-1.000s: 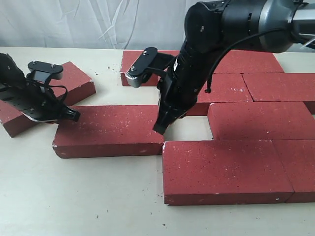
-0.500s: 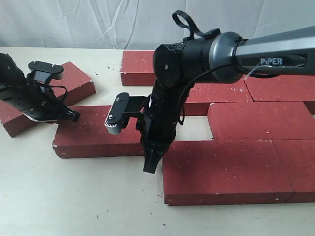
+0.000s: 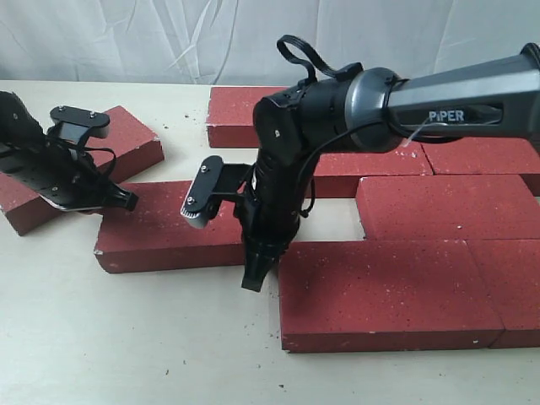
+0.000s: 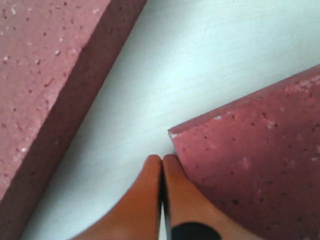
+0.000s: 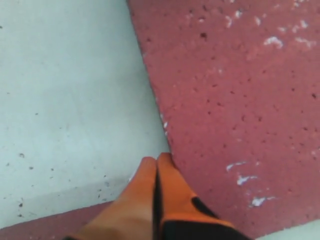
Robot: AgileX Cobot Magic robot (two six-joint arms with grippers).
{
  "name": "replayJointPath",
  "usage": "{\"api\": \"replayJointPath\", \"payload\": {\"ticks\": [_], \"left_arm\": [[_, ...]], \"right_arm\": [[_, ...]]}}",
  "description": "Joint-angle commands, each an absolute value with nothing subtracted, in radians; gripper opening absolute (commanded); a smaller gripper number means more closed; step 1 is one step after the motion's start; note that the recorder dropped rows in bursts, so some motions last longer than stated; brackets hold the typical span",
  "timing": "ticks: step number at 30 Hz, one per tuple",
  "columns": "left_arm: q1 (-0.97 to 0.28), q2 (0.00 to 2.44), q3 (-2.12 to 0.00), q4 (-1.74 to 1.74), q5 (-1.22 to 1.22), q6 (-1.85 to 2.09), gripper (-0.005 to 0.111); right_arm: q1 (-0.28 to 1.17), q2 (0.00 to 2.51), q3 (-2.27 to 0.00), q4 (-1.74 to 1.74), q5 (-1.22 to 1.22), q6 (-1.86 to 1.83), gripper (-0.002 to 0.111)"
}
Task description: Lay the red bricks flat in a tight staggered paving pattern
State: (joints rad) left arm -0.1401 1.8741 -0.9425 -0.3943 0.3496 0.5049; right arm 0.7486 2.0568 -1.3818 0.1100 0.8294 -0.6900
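far left, one of the red bricks [image 3: 126, 135] lay askew on the table [image 3: 84, 337]. the left gripper [image 3: 125, 199] was pinched closed on nothing, its tip by the loose brick's [image 3: 169, 232] corner. the right gripper [image 3: 253, 280], also clenched and empty, pointed down between that brick and the front paved brick [image 3: 388, 291]. the rest sat packed to the right.

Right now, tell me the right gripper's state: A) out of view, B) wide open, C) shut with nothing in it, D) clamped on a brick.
C: the right gripper has its orange fingers pressed together, empty, at the edge of a brick on the table.
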Motion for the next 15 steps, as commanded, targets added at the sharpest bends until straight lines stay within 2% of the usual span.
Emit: {"api": "replayJointPath", "payload": {"ticks": [1, 3, 5, 15], "left_arm": [[-0.143, 1.864, -0.945, -0.408, 0.342, 0.515, 0.000], [-0.143, 1.864, -0.945, -0.412, 0.340, 0.519, 0.000], [-0.143, 1.864, -0.945, -0.416, 0.334, 0.518, 0.000], [-0.159, 1.864, -0.945, -0.479, 0.354, 0.562, 0.000]], "right_arm": [[0.760, 2.041, -1.437, 0.154, 0.987, -0.680, -0.001], [0.760, 2.013, -1.456, 0.189, 1.086, -0.682, -0.001], [0.749, 1.981, -1.449, 0.181, 1.087, -0.679, -0.001], [0.543, 1.933, -1.448, 0.190, 0.850, -0.564, -0.001]]}}
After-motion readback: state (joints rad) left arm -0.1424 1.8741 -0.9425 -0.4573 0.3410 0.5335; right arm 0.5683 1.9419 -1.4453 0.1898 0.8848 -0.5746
